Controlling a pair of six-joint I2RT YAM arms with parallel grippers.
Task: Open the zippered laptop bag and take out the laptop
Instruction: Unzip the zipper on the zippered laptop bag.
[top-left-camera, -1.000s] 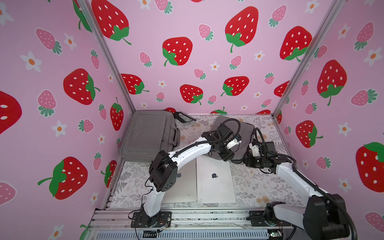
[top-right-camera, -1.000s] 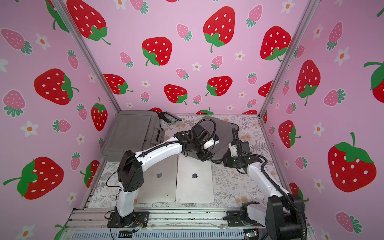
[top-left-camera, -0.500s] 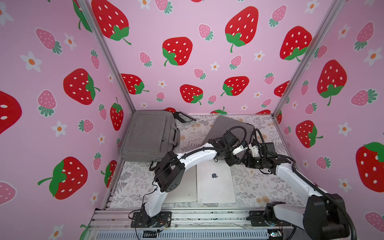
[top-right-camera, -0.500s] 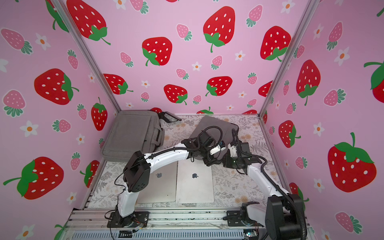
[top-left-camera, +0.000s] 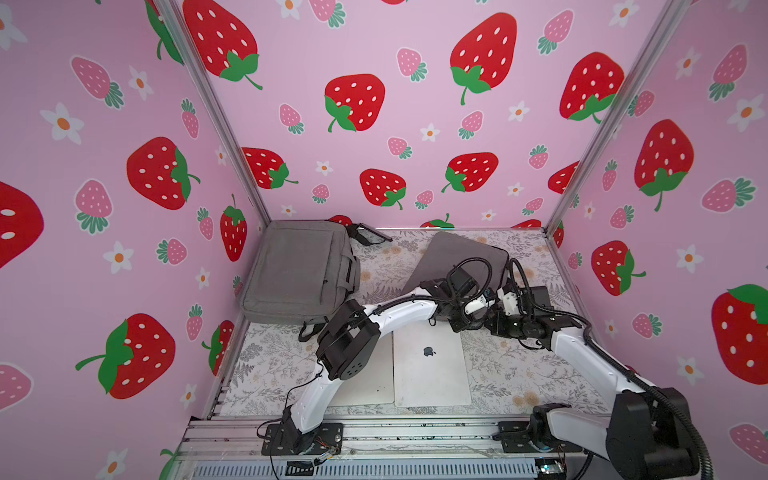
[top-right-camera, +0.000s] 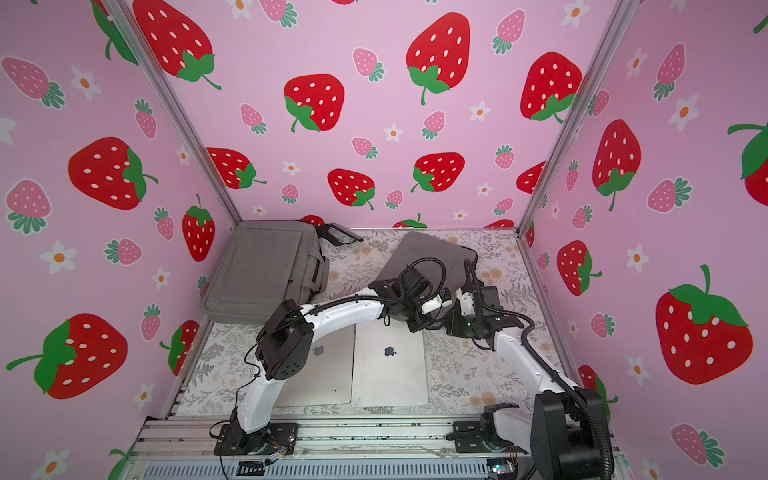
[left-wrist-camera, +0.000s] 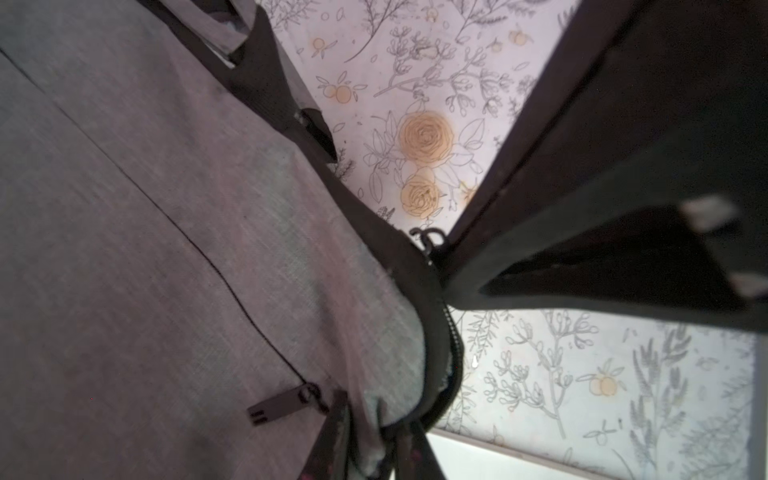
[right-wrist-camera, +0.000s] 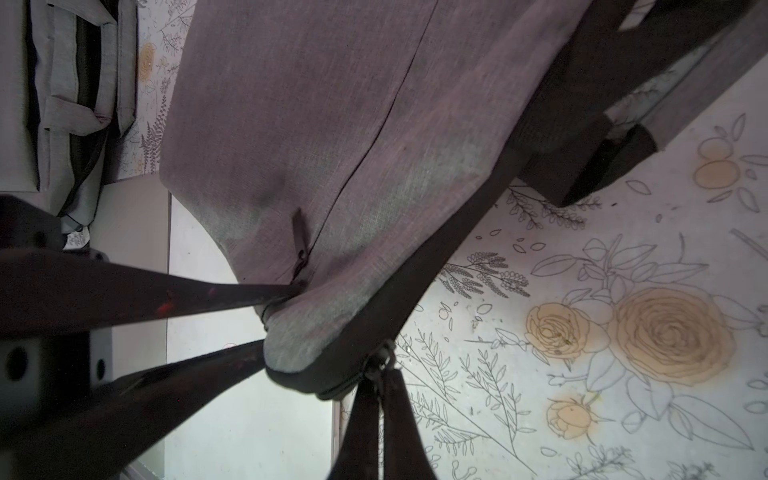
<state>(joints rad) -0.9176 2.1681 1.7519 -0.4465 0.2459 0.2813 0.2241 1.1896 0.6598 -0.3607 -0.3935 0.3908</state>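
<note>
Item: laptop bag (top-left-camera: 455, 255), dark grey woven fabric, slim sleeve type, lying flat at the back of the bench (top-left-camera: 519, 365) toward the right arm's side and set at an angle to the walls. Its near corner is by the back edge of a silver laptop (top-left-camera: 430, 365). Fittings: main zipper pull (right-wrist-camera: 383, 360) at that near corner; a flat black pocket tab (left-wrist-camera: 282, 405) lying on the face close by (a thin seam runs from it across the panel). State of left end effector (right-wrist-camera: 280, 318): fingers drawn in tight on the near corner, one to each side of it, pinching the fabric of the bag itself. State of right end effector (right-wrist-camera: 379, 390): jaws fully closed, tips clamped on the zipper pull, just beside the other's grip. In both top views the two arms meet over this one corner. Also on the bench: second silver laptop (top-left-camera: 374, 374), lid shut, just beside the first and partly under the left arm; a larger light grey carry bag (top-left-camera: 299, 270) with handles, in the back corner on the left arm's side, well apart from the sleeve. Bench covering is a pale floral print. Whether the main zip is parted cannot be told.
</note>
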